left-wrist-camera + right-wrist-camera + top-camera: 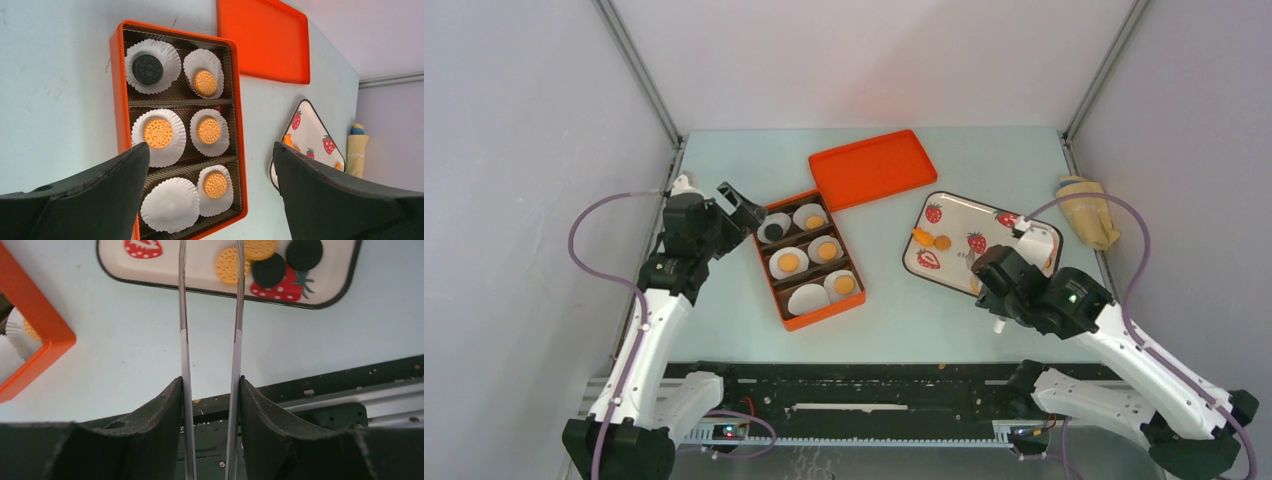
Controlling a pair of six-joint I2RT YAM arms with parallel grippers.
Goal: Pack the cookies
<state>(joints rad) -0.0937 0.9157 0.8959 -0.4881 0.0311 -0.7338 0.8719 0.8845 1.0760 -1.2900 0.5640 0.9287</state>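
Several orange cookies (158,132) sit in white paper cups in the orange box (116,90). One cup holds a dark cookie (147,69) and one cup (170,205) is empty. More orange cookies (229,265) and dark cookies (268,271) lie on the strawberry tray (225,290). My left gripper (210,150) is open and empty by the box's far left corner. My right gripper (210,380) is shut on metal tongs (183,315). The tongs reach over the tray, and their tips are out of view.
The orange lid (872,168) lies behind the box (809,262). A beige object (1088,210) lies at the far right, beside the tray (981,243). The black rail (874,385) runs along the table's near edge.
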